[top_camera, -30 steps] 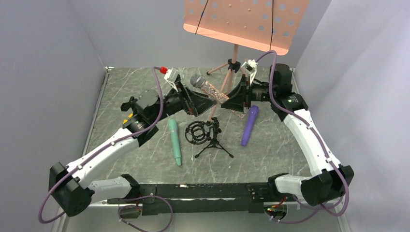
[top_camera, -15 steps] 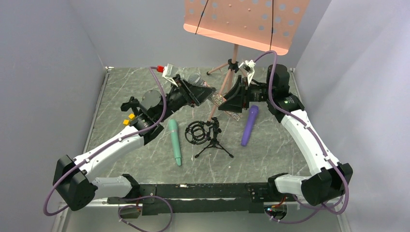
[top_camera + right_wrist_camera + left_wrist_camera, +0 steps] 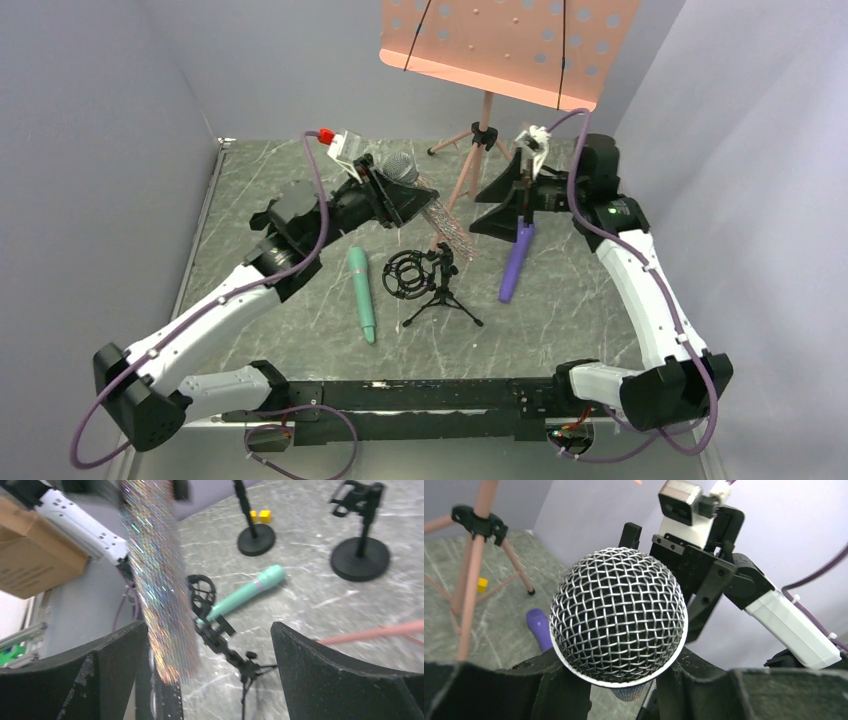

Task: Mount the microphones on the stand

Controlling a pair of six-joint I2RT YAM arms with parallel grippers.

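Note:
My left gripper (image 3: 400,195) (image 3: 619,682) is shut on the glittery silver-pink microphone (image 3: 440,222) just below its grey mesh head (image 3: 618,616). The body slants down to the right, above the table. My right gripper (image 3: 508,205) (image 3: 209,630) stands wide open. The glittery body (image 3: 160,580), blurred, hangs beside its left finger. The purple microphone (image 3: 515,260) (image 3: 540,627) lies below the right gripper. The mint green microphone (image 3: 362,293) (image 3: 245,592) lies left of the small black tripod stand (image 3: 432,282) (image 3: 220,635), whose ring mount is empty.
A pink music stand (image 3: 505,40) rises at the back, its pole (image 3: 470,175) and tripod legs (image 3: 471,570) close behind the grippers. Two black round-based stands (image 3: 255,537) (image 3: 361,555), yellow blocks (image 3: 260,515) and a cardboard box (image 3: 30,555) show in the right wrist view.
My left gripper closed on the glittery microphone below its head. My right gripper opened, let go of its body and drew back slightly to the right. The microphone now tilts steeper.

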